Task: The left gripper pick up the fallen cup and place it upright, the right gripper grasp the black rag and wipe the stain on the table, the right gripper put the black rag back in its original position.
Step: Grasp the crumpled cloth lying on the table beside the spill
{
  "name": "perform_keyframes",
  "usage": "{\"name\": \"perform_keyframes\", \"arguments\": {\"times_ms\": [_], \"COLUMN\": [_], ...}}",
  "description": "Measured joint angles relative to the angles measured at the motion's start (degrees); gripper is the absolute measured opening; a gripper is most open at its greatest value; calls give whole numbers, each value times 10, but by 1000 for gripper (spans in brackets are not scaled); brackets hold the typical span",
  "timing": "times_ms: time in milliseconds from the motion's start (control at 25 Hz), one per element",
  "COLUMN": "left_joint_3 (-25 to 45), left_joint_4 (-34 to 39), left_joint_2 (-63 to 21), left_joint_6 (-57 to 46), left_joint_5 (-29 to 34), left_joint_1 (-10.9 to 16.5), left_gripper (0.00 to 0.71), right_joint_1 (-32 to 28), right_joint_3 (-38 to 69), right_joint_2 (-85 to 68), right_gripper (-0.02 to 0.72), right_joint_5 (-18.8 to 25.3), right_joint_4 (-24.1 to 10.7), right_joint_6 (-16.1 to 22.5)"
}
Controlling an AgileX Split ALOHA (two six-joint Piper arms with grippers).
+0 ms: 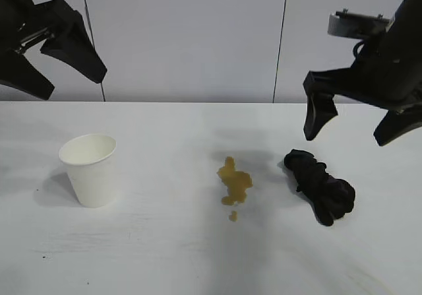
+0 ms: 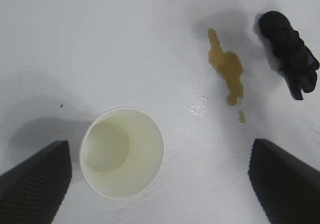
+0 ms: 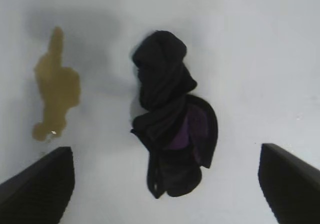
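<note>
**Cup upright, stain unwiped, both tools released**

Cup [image 1: 88,169] stands upright, mouth up, left of frame on the counter [image 1: 165,255]. Stain [image 1: 234,184] at centre, well apart from the cup. Black rag [image 1: 321,186] bunched at right, near the stain, not touching it. Left tool [image 1: 47,59] upper left, fingers spread, empty. Right tool [image 1: 356,129] hovers above the rag, fingers spread, empty.

Light was bright and even, falling from above, and the white worktop [image 1: 165,255] looked slightly washed out. The cup [image 1: 89,169] threw a soft grey shadow to its left. A small wet glint showed near the stain [image 2: 227,71]. The rag [image 3: 170,129] looked soft and slightly blurred, its folds lost in black.
</note>
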Motion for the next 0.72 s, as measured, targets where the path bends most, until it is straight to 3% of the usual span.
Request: {"name": "perform_keyframes", "arguments": {"times_ms": [440, 720], "left_joint_3": [0, 0], "left_joint_4": [-1, -1], "left_joint_2": [0, 0], "left_joint_6": [-1, -1], "left_joint_5": [8, 6], "left_joint_1": [0, 0], "left_gripper": [694, 694], "right_joint_1": [0, 4], "right_joint_3": [-1, -27], "right_joint_2": [83, 129], "right_gripper": [557, 370], "right_joint_5": [-77, -89], "right_joint_4": [-2, 3], "right_joint_6": [15, 15]}}
